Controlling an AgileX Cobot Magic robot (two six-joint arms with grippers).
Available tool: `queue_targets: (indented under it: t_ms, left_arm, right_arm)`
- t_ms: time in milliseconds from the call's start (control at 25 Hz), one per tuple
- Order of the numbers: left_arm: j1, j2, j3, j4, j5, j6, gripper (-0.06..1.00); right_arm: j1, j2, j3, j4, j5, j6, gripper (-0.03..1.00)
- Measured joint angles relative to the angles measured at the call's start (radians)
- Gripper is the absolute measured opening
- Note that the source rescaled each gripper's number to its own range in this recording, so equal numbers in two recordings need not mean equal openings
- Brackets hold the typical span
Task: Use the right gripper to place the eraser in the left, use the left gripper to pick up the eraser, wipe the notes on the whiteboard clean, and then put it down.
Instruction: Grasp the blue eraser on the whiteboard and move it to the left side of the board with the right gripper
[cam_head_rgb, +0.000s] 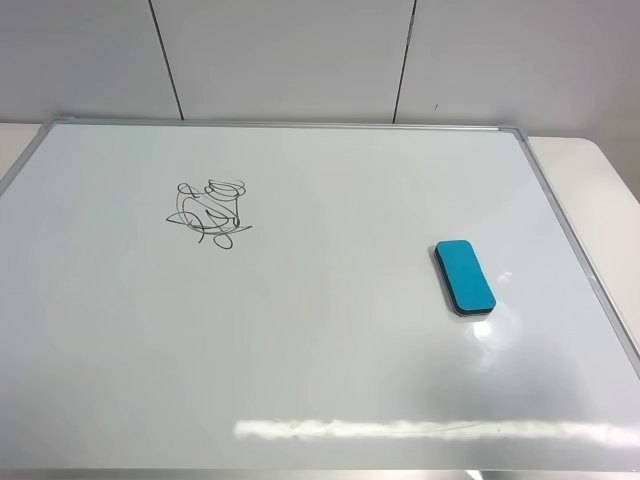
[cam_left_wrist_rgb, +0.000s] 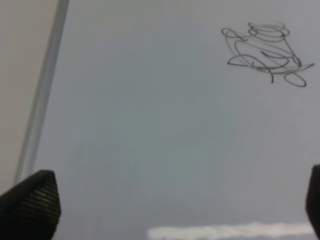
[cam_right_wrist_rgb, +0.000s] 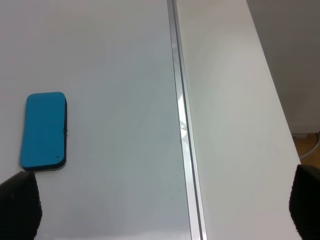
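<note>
exterior high view: the large glossy white whiteboard (cam_head_rgb: 330, 350) with a thin silver frame lies flat on the pale bench (cam_head_rgb: 612, 190). the small teal-blue oblong eraser (cam_head_rgb: 464, 276) with a dark underside rests flat near the whiteboard's right edge, about midway between its near and far edges. the notes (cam_head_rgb: 210, 213), a tangle of thin black marker loops, sit in the left half toward the far edge, well apart from the eraser. neither arm shows here.

left wrist view: the black left end effector (cam_left_wrist_rgb: 172, 205) is spread wide and holds nothing. it hangs over bare board near the left frame, with the notes (cam_left_wrist_rgb: 265, 52) ahead, unwiped.

right wrist view: the black right end effector (cam_right_wrist_rgb: 162, 205) is likewise wide apart and empty, above the right frame. the eraser (cam_right_wrist_rgb: 44, 131) lies near one fingertip, apparently untouched.

status: no step is complete. remaining: right-side pickup, placement to the left, left-side pickup, wiping, set-down.
</note>
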Motion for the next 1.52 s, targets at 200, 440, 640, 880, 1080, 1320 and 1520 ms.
queue_targets:
  t_ms: [200, 440, 640, 880, 1080, 1320, 1520]
  left_arm:
    - [0.000, 0.000, 0.000, 0.000, 0.000, 0.000, 1.00]
    - [0.000, 0.000, 0.000, 0.000, 0.000, 0.000, 1.00]
    - [0.000, 0.000, 0.000, 0.000, 0.000, 0.000, 1.00]
    - [0.000, 0.000, 0.000, 0.000, 0.000, 0.000, 1.00]
    - [0.000, 0.000, 0.000, 0.000, 0.000, 0.000, 1.00]
    - [0.000, 0.000, 0.000, 0.000, 0.000, 0.000, 1.00]
    - [0.000, 0.000, 0.000, 0.000, 0.000, 0.000, 1.00]
  right_arm:
    - [0.000, 0.000, 0.000, 0.000, 0.000, -0.001, 1.00]
    - [0.000, 0.000, 0.000, 0.000, 0.000, -0.001, 1.00]
    - [0.000, 0.000, -0.006, -0.002, 0.000, -0.001, 1.00]
    - [0.000, 0.186, -0.090, -0.060, -0.008, 0.002, 1.00]
    - [0.000, 0.503, -0.203, -0.080, 0.006, 0.047, 1.00]
    - [0.000, 0.896, -0.343, -0.052, -0.010, 0.072, 0.47]
    - [0.006, 1.122, -0.395, 0.059, -0.134, 0.060, 0.04]
